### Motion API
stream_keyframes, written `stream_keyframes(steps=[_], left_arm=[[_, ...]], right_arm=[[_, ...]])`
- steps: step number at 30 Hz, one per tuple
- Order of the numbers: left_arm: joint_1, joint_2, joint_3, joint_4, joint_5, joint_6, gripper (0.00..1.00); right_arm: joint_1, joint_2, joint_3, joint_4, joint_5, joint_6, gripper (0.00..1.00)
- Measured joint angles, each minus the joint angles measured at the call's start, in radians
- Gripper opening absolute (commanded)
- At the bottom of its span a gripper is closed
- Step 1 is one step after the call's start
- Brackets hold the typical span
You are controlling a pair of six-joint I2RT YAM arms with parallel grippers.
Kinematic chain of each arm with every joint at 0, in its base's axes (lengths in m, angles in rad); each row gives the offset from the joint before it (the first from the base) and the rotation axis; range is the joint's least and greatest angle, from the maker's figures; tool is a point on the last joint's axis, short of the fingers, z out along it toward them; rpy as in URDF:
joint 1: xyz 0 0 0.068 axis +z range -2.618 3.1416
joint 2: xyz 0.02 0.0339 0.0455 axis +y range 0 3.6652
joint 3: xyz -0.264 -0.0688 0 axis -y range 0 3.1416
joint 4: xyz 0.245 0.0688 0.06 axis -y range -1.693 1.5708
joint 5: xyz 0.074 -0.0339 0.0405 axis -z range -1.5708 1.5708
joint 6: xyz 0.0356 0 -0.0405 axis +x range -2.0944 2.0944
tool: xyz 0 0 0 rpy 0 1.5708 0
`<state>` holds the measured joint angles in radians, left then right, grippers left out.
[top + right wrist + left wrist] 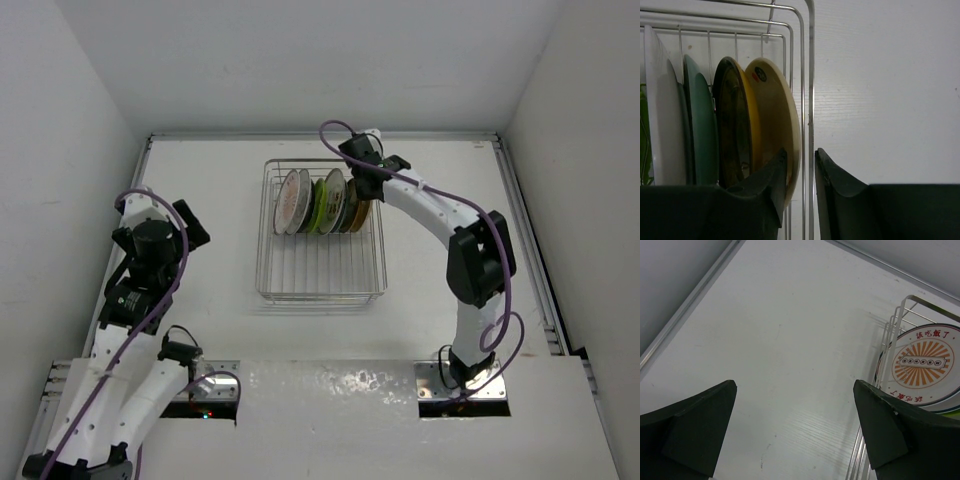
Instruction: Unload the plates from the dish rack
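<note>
left hand (pixel 795 385): wide open over bare desk (pixel 790 315), holds nothing, just left of dish rack (pixel 320 285) | right hand (pixel 800 152): fingers a slit apart at rim of the end cream plate (pixel 775 110), we can't tell if clamped | plates (pixel 322 200): we see all on edge in rack's far half, mid-desk

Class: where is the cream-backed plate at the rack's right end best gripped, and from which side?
Its top rim, from above, a claw finger on each face: the cream-backed plate stands on edge beside the dish rack wall, leaving only that free.
</note>
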<state>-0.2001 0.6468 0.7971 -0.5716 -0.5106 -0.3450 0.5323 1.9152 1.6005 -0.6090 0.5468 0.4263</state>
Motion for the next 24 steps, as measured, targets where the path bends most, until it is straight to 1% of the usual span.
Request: stream_keyframes(steps=[2,3,6,7,10,16,20,24], left_arm=[[0.0,0.002,0.0,0.0,0.004,0.0,1.0],[0.0,0.002,0.0,0.001,0.007,0.0,1.0],[0.0,0.002,0.0,0.002,0.013,0.003,1.0],[0.0,0.002,0.0,0.003,0.015,0.003,1.0],[0.0,0.002,0.0,0.005,0.022,0.004,1.0],[0.0,0.001,0.0,0.007,0.025,0.004,1.0],[0.0,0.002,0.0,0.007,0.025,0.004,1.0],[0.0,0.002,0.0,0.007,0.026,0.004,1.0]], right_arm=[[0.008,0.023,0.009,-0.003,0.011,0.0,0.24],[0.012,0.034,0.016,-0.007,0.017,0.001,0.18],[0.026,0.074,0.051,-0.031,0.053,0.003,0.11],[0.029,0.081,0.061,-0.037,0.066,0.004,0.07],[0.04,0.09,0.085,-0.056,0.107,0.008,0.0],[0.063,0.093,0.175,-0.14,0.182,0.005,0.0],[0.066,0.088,0.272,-0.198,0.262,-0.019,0.0],[0.057,0.022,0.286,-0.22,0.325,-0.05,0.0]])
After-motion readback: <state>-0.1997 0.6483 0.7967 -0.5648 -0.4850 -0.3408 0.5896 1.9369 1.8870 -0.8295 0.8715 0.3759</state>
